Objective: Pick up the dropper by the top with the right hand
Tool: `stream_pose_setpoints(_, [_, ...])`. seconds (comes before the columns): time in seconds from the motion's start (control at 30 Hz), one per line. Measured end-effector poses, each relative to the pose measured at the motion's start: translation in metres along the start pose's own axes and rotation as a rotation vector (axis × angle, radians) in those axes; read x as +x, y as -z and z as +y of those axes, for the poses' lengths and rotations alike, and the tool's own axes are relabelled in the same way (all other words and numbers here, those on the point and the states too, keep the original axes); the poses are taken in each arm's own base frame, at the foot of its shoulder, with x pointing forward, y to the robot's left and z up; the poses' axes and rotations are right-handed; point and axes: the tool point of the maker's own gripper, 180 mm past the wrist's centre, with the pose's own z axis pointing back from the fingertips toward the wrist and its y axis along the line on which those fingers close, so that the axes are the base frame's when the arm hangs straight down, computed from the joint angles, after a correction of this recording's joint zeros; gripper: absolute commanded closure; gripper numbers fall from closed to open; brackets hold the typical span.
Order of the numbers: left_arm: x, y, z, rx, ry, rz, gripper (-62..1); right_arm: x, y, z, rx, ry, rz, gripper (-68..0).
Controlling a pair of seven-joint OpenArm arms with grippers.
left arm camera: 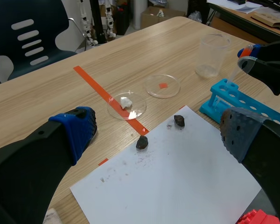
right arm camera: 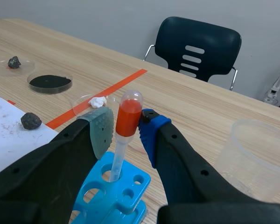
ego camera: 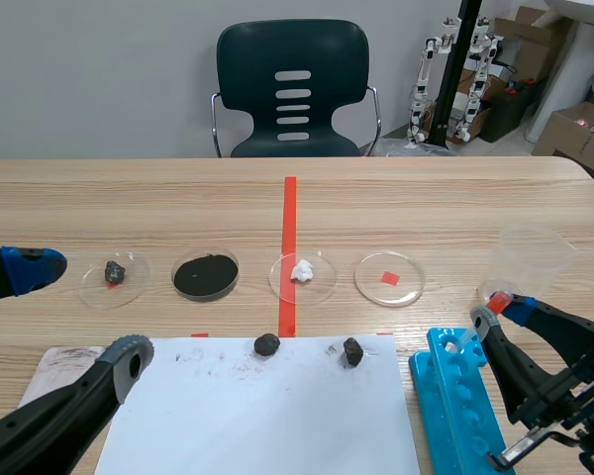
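In the scene view, the dropper (ego camera: pixel 497 296) is seen standing in a blue rack (ego camera: pixel 460 401) at 4 o'clock on the tabletop (ego camera: pixel 426 198). Its red bulb is clamped between the fingers of the right gripper (ego camera: pixel 498 314). A clear cup (ego camera: pixel 531 259) is placed just beside the bulb, at 1 o'clock of it. The left gripper (ego camera: pixel 82 311) is held low at 8 o'clock, its fingers wide apart with nothing between them. A paper sheet (ego camera: pixel 267 416) is laid at 6 o'clock, with two dark lumps (ego camera: pixel 266 344) near its far edge. Four round dishes (ego camera: pixel 389 278) are set in a row beyond it, across an orange-red tape line (ego camera: pixel 289 228).

In the left wrist view, the left gripper's own fingers (left arm camera: pixel 77 133) are seen spread far apart. The paper sheet and both lumps lie ahead, at 12 o'clock. The rack is found at 2 o'clock, and the dropper's stem rises from it to the right gripper.

In the right wrist view, the red bulb is pressed between the grey-green and blue pads (right arm camera: pixel 101 130), while the stem reaches down into a hole of the rack under the fingers. The cup is seen beside the gripper at 3 o'clock. A dish holding a white lump (right arm camera: pixel 97 101) is seen ahead at 11 o'clock. A dark chair (right arm camera: pixel 198 46) is seen beyond the tabletop at 1 o'clock.
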Motion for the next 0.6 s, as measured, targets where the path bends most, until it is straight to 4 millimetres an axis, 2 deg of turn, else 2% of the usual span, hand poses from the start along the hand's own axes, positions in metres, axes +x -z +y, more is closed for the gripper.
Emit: stream_pose_setpoints(0.6, [0.0, 0.0, 0.0, 0.0, 0.0, 0.0, -55.9, -0.0002, 0.0, 0.0, 0.0, 0.0, 0.001, -11.0])
